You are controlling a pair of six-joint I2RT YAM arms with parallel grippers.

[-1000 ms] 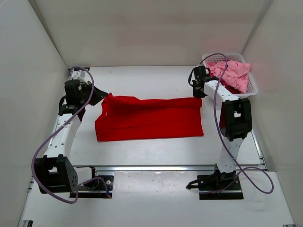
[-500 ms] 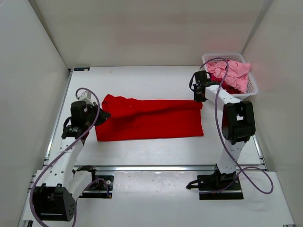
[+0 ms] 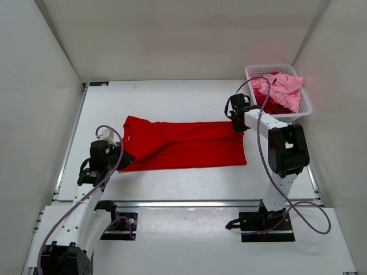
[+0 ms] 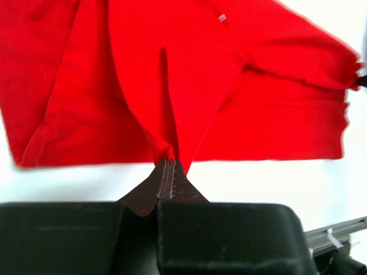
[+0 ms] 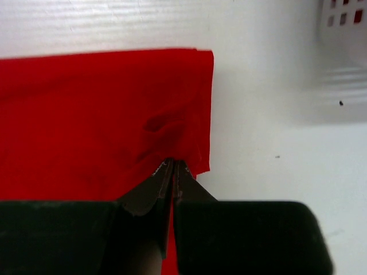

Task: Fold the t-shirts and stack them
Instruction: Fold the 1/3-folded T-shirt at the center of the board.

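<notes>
A bright red t-shirt [image 3: 189, 146] lies lengthwise across the middle of the table, partly folded along its length. My left gripper [image 3: 125, 157] is shut on cloth at the shirt's left end, and the fabric rises to its tips in a taut peak [image 4: 168, 162]. My right gripper [image 3: 237, 128] is shut on the shirt's right edge near the far corner [image 5: 172, 163]. A light pink t-shirt [image 3: 284, 87] is heaped in the basket, with darker red cloth [image 3: 274, 106] under it.
The white lattice basket [image 3: 269, 67] stands at the far right corner, just behind my right arm; its wall [image 5: 344, 34] shows in the right wrist view. A metal rail [image 3: 189, 203] runs along the table's near edge. White walls close in three sides.
My left arm has swung from the far left toward the near edge, dragging the shirt's left end with it. My right gripper has shifted slightly nearer with the right edge.
</notes>
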